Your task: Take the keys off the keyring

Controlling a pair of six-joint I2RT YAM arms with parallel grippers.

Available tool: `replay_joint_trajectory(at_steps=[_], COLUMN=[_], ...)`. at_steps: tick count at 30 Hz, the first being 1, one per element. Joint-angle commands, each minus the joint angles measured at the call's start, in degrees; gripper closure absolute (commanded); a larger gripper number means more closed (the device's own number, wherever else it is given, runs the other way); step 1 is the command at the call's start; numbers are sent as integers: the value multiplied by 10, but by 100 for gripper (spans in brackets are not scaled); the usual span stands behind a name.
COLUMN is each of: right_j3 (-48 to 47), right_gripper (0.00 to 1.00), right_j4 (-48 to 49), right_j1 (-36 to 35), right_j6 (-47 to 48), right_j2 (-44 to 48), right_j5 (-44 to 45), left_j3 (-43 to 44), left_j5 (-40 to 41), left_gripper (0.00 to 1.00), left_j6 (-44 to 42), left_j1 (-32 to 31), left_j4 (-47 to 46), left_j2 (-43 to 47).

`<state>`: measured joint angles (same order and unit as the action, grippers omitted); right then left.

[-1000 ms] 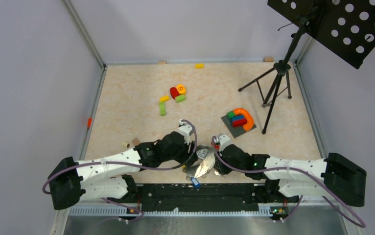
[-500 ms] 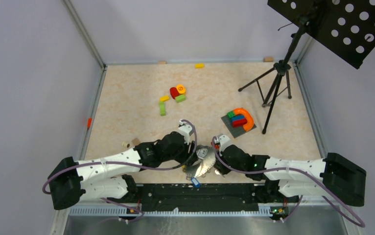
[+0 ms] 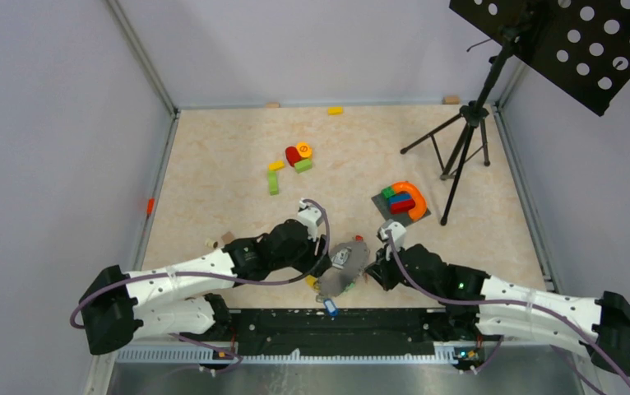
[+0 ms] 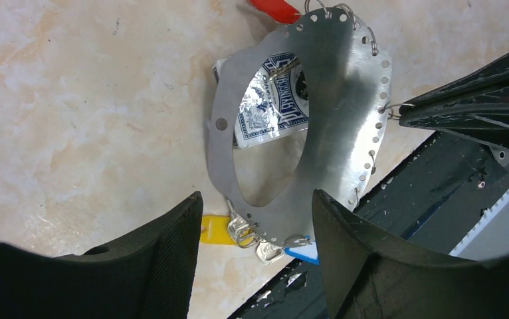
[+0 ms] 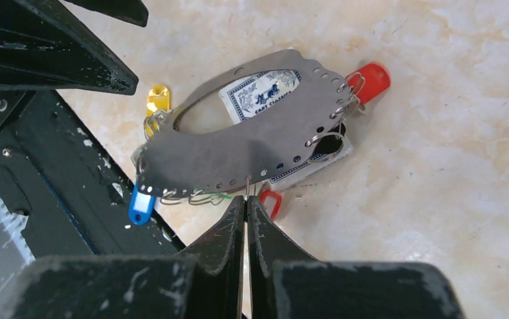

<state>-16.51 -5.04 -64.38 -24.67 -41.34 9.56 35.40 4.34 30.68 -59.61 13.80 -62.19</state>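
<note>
- Raised since a second ago: right arm (image 3: 493,292), shoulder now at the far right of the near rail. Gone from bright shine to dull grey in the top view: keyring (image 4: 345,86), apparently tipped.
- Clenched tight: right fingers (image 5: 228,232), tips meeting at a thin wire loop (image 5: 247,181) on the keyring's rim. Cannot tell whether the wire is caught between them.
- Spread wide: left fingers (image 4: 165,266), one on either side of the keyring's near end, gripping nothing. Contact with it unclear.
- Tipped up at the near edge of the desk (image 3: 213,164), between both arms: keyring, a flat grey metal oval with one large opening and small holes round its rim, partly over a playing-card box (image 4: 272,106).
- Hung from the rim on small wire loops: keys (image 4: 265,251), with yellow tag (image 4: 213,229) and blue tag (image 4: 303,252) at the near end, red tag (image 4: 275,10) at the far end, smaller red tag (image 5: 270,201) just beside the right fingertips.
- Farther back: toy blocks (image 3: 295,156) mid-desk, more blocks on a grey plate (image 3: 386,216), music stand (image 3: 460,140) at the right.
</note>
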Motion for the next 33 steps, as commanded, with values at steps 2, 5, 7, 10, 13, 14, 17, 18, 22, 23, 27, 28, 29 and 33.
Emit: replay_joint_trajectory(at_steps=[2, 5, 7, 10, 13, 14, 17, 18, 22, 23, 27, 28, 29, 33], right_j3=[-26, -26, -35, -55, -82, -92, -118, -125, -150, -155, -170, -173, -177, -184], right_gripper=[100, 100, 100, 100, 100, 100, 100, 100, 100, 100, 100, 100, 100, 100], right_j4=[-38, -22, -17, -8, 5, 9, 28, 34, 67, 76, 107, 112, 116, 118], right_j1=[-7, -7, -7, -7, -7, -7, -7, -7, -7, -7, -7, -7, -7, -7], right_j6=[33, 40, 48, 62, 81, 88, 113, 119, 135, 137, 139, 139, 140, 138], right_j2=[80, 107, 116, 116, 103, 95, 76, 70, 49, 45, 27, 22, 18, 0], right_j5=[16, 1, -3, -11, -29, -39, -69, -76, -93, -93, -129, -130, -130, -118], left_j3=[29, 31, 32, 33, 35, 35, 36, 39, 50, 52, 58, 57, 57, 47], left_j5=[5, 3, 1, 1, -2, -6, -20, -22, -27, -28, -31, -30, -28, -26], left_gripper=[36, 37, 37, 37, 36, 36, 35, 34, 31, 31, 29, 29, 29, 30], left_j6=[-13, -15, -18, -25, -34, -39, -57, -61, -78, -81, -94, -96, -98, -102], left_j1=[5, 5, 5, 5, 6, 5, 5, 5, 5, 5, 5, 5, 5, 5], left_j4=[-7, -7, -8, -12, -22, -27, -42, -42, -35, -34, -34, -33, -33, -32], left_j2=[29, 47, 63, 94, 129, 140, 173, 183, 222, 230, 256, 262, 266, 272])
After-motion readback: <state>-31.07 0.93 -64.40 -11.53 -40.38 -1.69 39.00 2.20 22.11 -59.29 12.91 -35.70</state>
